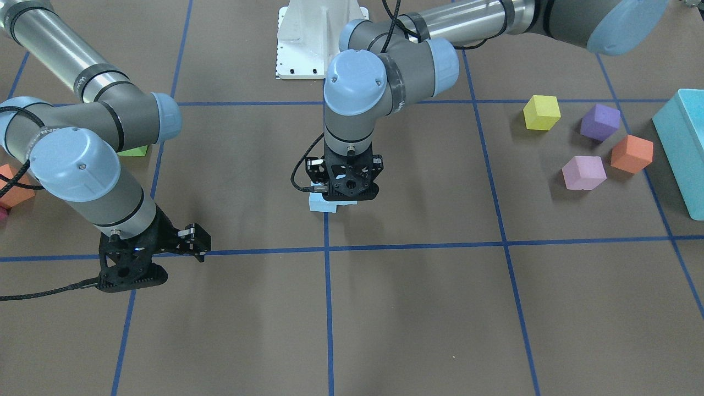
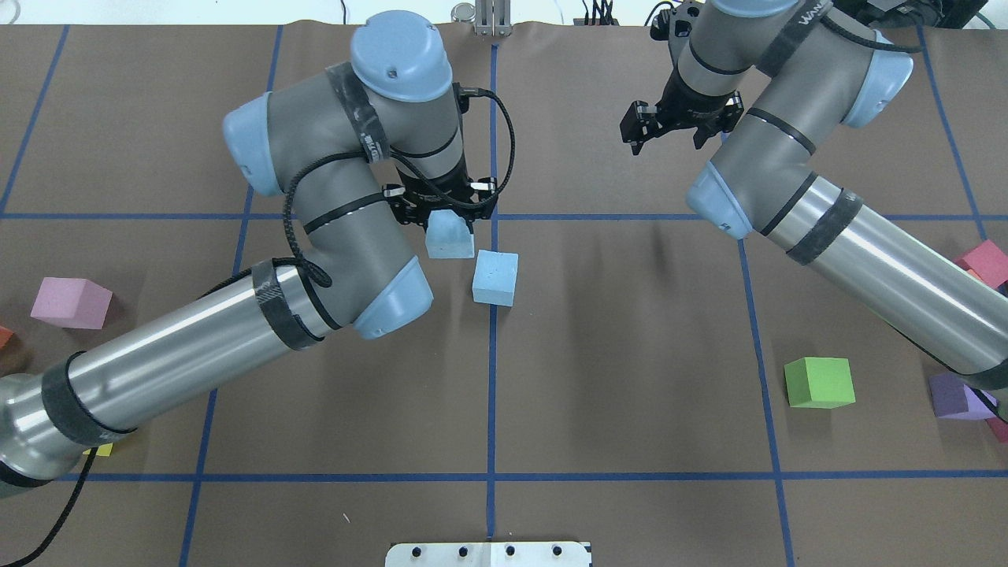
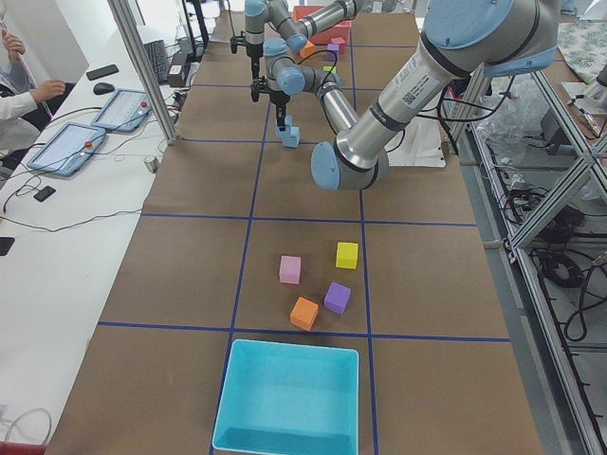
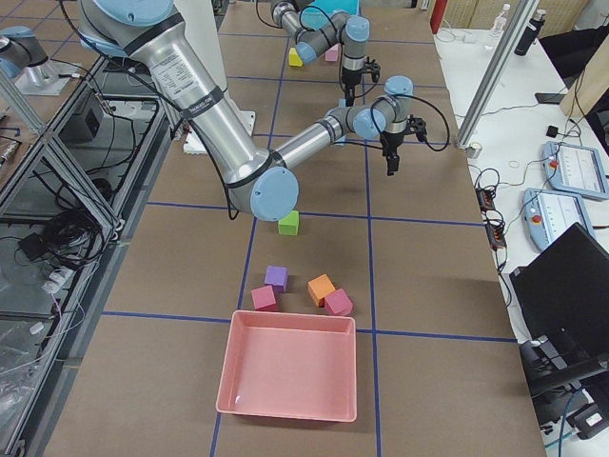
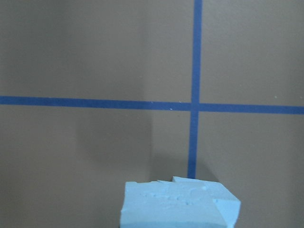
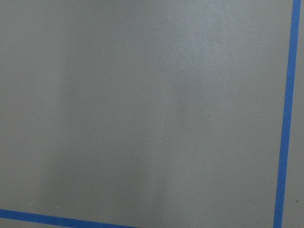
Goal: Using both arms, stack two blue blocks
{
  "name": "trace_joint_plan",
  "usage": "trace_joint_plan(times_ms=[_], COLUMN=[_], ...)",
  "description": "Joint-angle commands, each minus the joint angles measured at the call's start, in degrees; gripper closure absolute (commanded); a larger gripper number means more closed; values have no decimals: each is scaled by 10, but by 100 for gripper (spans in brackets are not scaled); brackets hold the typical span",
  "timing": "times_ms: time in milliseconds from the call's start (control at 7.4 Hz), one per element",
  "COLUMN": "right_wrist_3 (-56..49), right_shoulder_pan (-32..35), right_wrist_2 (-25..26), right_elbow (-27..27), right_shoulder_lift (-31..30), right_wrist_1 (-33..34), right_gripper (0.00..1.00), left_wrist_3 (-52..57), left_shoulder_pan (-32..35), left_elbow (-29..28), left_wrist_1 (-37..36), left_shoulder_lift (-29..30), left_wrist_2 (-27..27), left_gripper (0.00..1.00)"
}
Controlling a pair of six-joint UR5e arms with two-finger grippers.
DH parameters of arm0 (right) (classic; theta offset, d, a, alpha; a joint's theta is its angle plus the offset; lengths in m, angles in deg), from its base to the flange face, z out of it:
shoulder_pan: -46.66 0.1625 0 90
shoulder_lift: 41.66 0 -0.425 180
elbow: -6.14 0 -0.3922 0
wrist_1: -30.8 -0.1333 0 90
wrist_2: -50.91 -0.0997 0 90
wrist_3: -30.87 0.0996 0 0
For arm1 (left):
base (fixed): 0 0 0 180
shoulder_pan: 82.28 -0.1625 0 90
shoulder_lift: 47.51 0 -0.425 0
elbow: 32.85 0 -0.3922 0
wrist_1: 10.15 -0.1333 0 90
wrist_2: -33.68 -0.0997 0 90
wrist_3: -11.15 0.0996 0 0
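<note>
My left gripper [image 2: 446,216] is shut on one pale blue block [image 2: 449,235] and holds it well above the table near the centre line. The block also shows at the bottom of the left wrist view [image 5: 180,204]. The second blue block [image 2: 496,277] lies on the table right beside it, slightly nearer my base. In the front view my left gripper [image 1: 344,190] covers most of the blue foam [image 1: 323,203]. My right gripper [image 2: 666,135] is open and empty, farther out on the right. It hangs over bare table in the front view [image 1: 154,257].
A green cube [image 2: 819,382] and a purple cube [image 2: 954,396] lie on the right. Pink [image 1: 583,172], orange [image 1: 631,154], purple [image 1: 599,122] and yellow [image 1: 542,113] cubes lie beside a turquoise box [image 1: 682,143] on my left. A pink tray [image 4: 290,376] stands at the right end.
</note>
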Motion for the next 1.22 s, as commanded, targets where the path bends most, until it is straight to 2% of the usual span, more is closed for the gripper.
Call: trace_joint_plan(times_ms=[0, 405, 541, 676, 1081], right_wrist_3=[-3, -3, -3, -3, -37], right_shoulder_pan=[2, 2, 2, 2, 5], right_wrist_2=[1, 3, 3, 5, 3], right_elbow=[1, 1, 1, 1, -17], right_shoulder_lift=[-18, -20, -20, -20, -29], right_wrist_1=[-29, -29, -30, -30, -31], right_gripper=[0, 0, 0, 0, 0], left_wrist_3=[-3, -4, -4, 0, -6], left_shoulder_pan=[-17, -20, -20, -20, -21], left_elbow=[-25, -30, -29, -28, -25], left_wrist_1=[29, 40, 41, 41, 42], left_shoulder_lift=[9, 13, 12, 10, 9], left_wrist_2=[-9, -9, -9, -22, -30], left_gripper=[56, 55, 43, 3, 1])
